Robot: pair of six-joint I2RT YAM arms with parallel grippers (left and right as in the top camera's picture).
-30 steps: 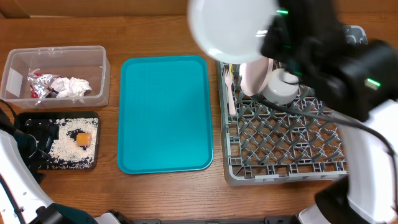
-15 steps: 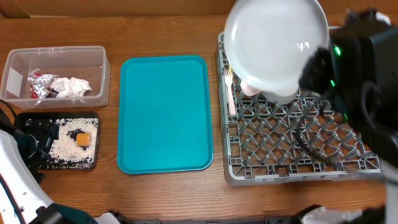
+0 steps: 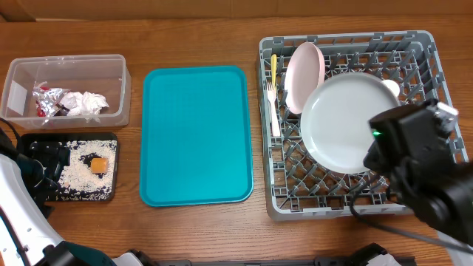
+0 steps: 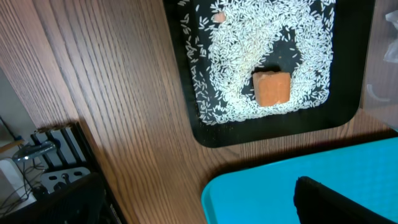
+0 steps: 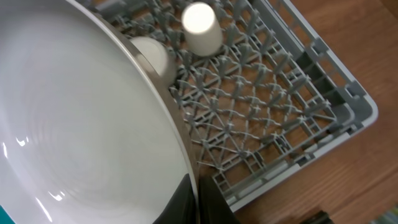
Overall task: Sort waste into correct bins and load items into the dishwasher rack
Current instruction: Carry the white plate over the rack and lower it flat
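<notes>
My right gripper is shut on the rim of the grey-green plate and holds it tilted over the middle of the dishwasher rack. In the right wrist view the fingers pinch the plate. It half hides the white bowl; the small white cup stands beyond. The pale pink plate stands upright in the rack beside the yellow spoon and white fork. My left gripper is open and empty by the black tray.
The clear tub holds the napkin, foil wrapper and a red packet. The black tray holds rice and the orange cube. The teal serving tray lies between bins and rack.
My right arm has carried the grey-green plate from above the rack's back left corner down and toward the front, over the rack's middle. The left arm has not moved.
</notes>
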